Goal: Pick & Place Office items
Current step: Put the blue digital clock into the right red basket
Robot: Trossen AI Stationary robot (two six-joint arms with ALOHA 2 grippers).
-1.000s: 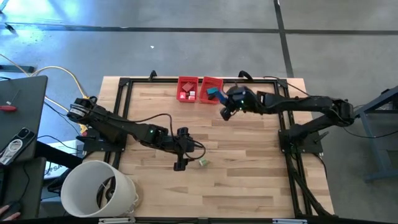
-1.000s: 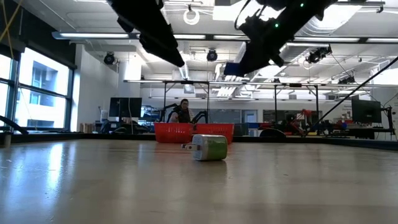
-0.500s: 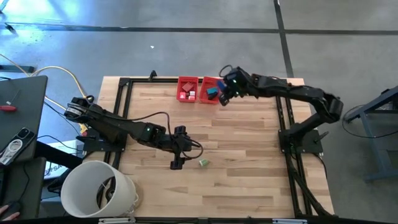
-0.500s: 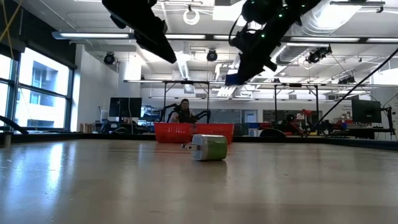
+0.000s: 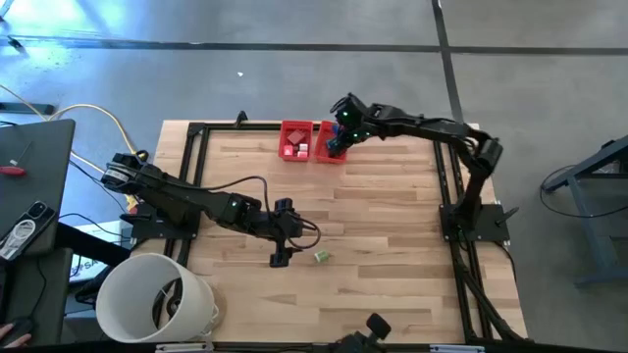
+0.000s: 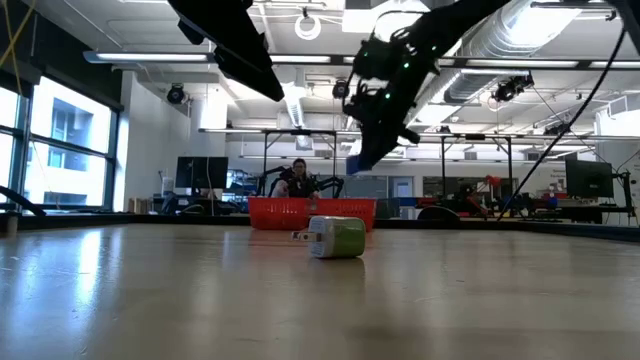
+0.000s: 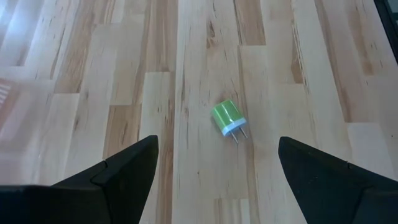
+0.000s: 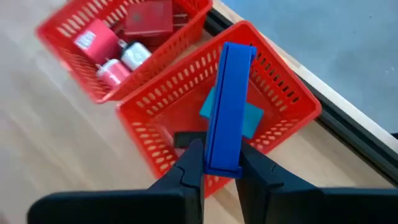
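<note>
So compared with a second ago, the right arm has been swung back toward the far edge of the table: the right gripper point(image 5: 339, 147) was over the bare boards beside the bins then, and now it's parked above the right-hand red bin point(image 8: 283, 93). A blue block point(image 8: 227, 106) is pinched upright between its fingers, held over that bin, where a teal piece point(image 8: 249, 118) can be seen lying inside. The left-hand red bin point(image 8: 68, 43) sits touching the other one, and it's loaded with a red piece point(image 8: 149, 17), a pink-and-white piece point(image 8: 93, 38) and a couple of small white-capped ones.

The left arm has barely been moved. The left gripper point(image 7: 214, 171) is hung over the middle of the table with its fingers spread wide, nothing held. The green charger plug point(image 7: 229, 118) hasn't been shifted either; it's lying on its side on the boards just beside that gripper, white end and prongs pointed toward the left side of the table.

The surface is a light wood-plank tabletop point(image 5: 392, 226) framed with black rails. A big white bucket point(image 5: 157, 299) is set at the near left corner. Beyond the table, a grey concrete floor is seen from above, and from table height an open workshop with ceiling ducts, windows on one side, and a person point(image 6: 296, 180) seated far back behind the bins.
</note>
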